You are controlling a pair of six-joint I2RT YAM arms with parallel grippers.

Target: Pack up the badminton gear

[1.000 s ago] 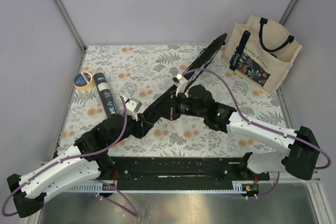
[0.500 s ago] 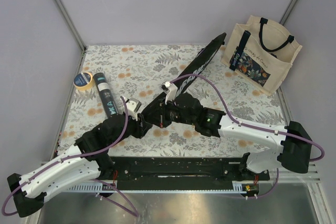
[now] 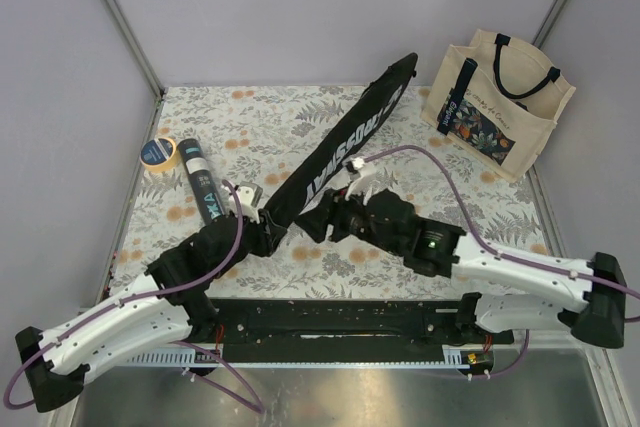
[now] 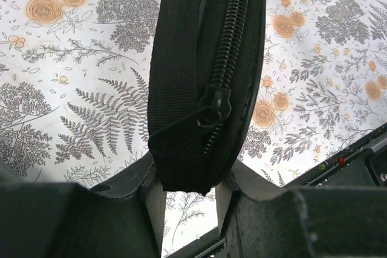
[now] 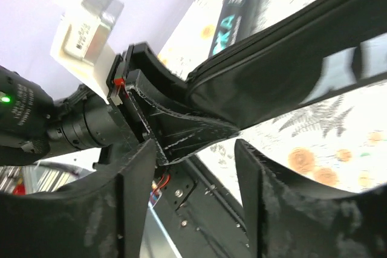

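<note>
The long black racket bag (image 3: 345,142), marked "CROSSWAY" in white, lies diagonally from the table's far right toward my left arm. My left gripper (image 3: 262,229) is shut on its narrow near end. In the left wrist view that end (image 4: 181,58) sits between the fingers (image 4: 189,188), with the zipper slider (image 4: 214,106) just above them. My right gripper (image 3: 310,222) is open beside the same end, nothing between its fingers (image 5: 190,179); the bag (image 5: 284,77) passes above them. The black tube with teal lettering (image 3: 200,185) lies at the left, also in the right wrist view (image 5: 233,28).
A yellow-rimmed tape roll (image 3: 158,152) sits next to the tube's far end. A cream tote bag with dark handles (image 3: 500,102) stands at the far right corner. The arms' black base rail (image 3: 340,322) runs along the near edge.
My right gripper slid along the bag toward its near end, then opened and let go. The bag has turned so its lettered face shows. The left gripper kept its hold.
</note>
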